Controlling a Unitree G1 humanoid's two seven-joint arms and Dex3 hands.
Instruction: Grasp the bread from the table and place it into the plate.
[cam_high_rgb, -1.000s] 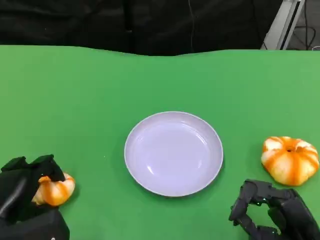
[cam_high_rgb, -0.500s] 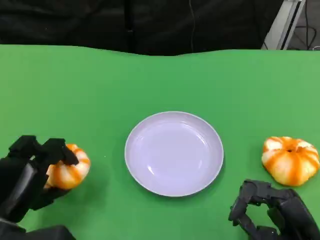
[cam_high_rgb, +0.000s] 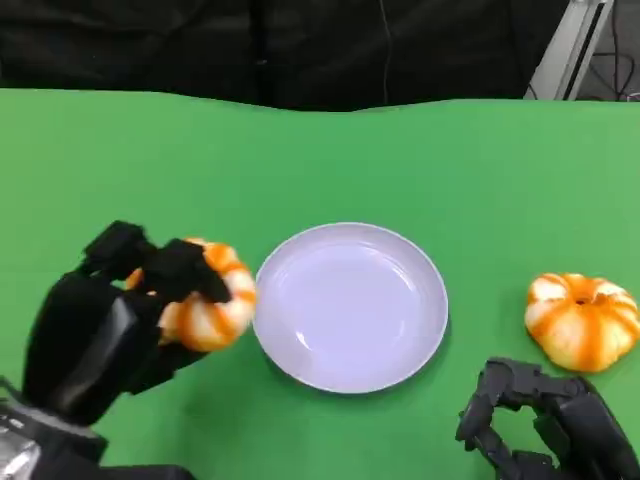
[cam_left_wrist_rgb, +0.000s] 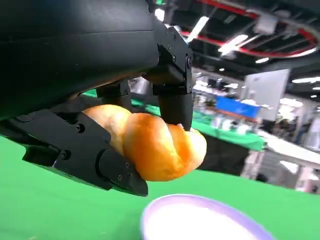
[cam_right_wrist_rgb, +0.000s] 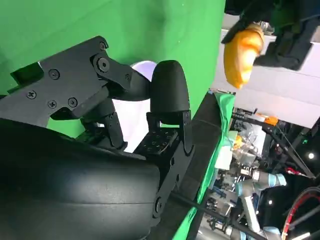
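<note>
My left hand grips an orange-and-white twisted bread and holds it above the table, just left of the white plate. The left wrist view has the same bread between black fingers, with the plate's rim below it. A second bread lies on the green table to the right of the plate. My right hand rests at the lower right, near that bread, fingers curled with nothing in them. In the right wrist view the held bread shows beyond my right hand.
The green table stretches back to a dark backdrop. A metal stand leans at the far right corner.
My left hand has lifted the bread off the table and carried it right and away from me, up to the plate's left rim. The right hand has stayed put.
</note>
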